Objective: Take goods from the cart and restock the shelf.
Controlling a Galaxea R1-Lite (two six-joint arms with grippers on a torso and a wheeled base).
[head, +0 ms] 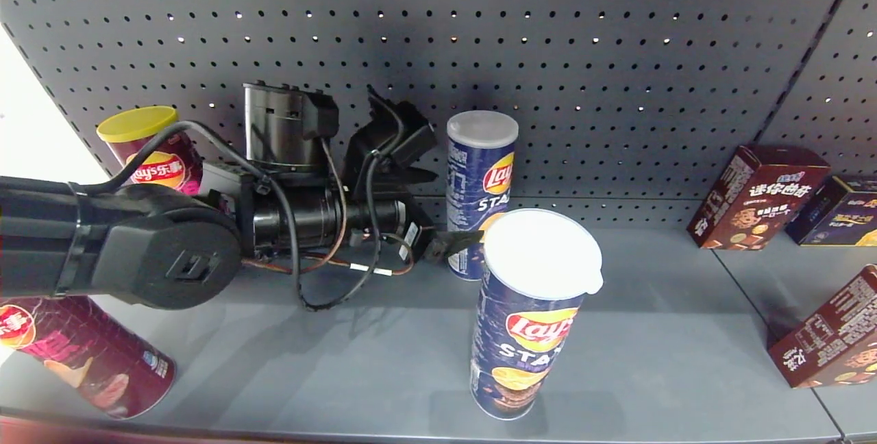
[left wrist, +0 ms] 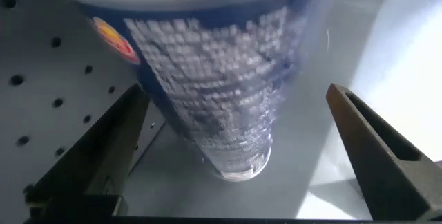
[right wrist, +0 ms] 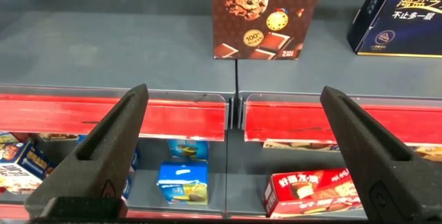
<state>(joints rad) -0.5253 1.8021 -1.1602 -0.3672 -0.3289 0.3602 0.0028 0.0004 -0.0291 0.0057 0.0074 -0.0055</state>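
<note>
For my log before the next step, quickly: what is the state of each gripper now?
Left gripper: open, straddling the rear blue can, not gripping it.
Right gripper: open, holding nothing.

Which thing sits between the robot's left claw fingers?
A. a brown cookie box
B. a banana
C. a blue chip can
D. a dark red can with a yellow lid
C: in the left wrist view, the rear blue chip can stands between the spread fingers of the left gripper, close to the pegboard wall.
</note>
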